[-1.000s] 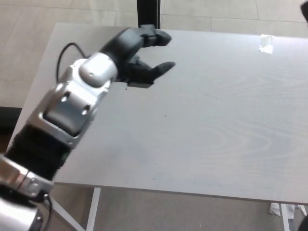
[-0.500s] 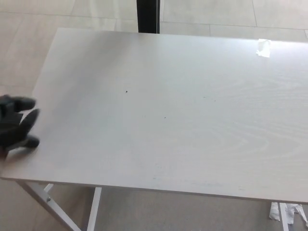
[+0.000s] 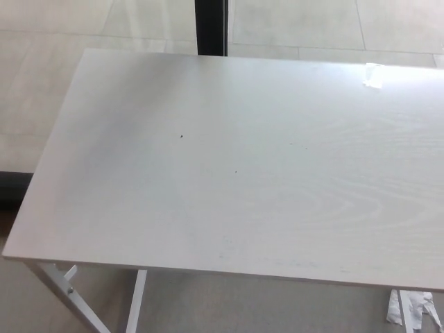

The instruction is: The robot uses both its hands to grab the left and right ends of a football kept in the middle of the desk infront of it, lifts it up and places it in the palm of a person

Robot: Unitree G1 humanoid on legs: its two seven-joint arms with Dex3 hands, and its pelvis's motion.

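Head view, the only one we have: the camera is looking down on a pale wood-grain table [image 3: 229, 166], and there is nothing standing on it. No football is showing anywhere in the picture, not in the middle of the table where the task puts it, not at the edges, not on the tiled floor [image 3: 55, 41] beyond. So the ball's long axis and which way it lies from either hand simply cannot be told from here.

Neither hand is showing either. The left hand is out of the picture, the right hand is out of the picture, so whether their fingers are apart or together is not something I can say. No person's palm is in view to receive anything.

What is showing: a scrap of pale tape [image 3: 373, 73] sitting near the far right corner, a couple of tiny dark specks [image 3: 182, 136] on the surface, a dark upright post [image 3: 211, 26] behind the far edge, and the white table leg [image 3: 136, 300] below the near edge.

My read: with ball, hands and receiving palm all unseen, neither arm is looking nearer to anything, and the grab is not something these pictures are setting up.
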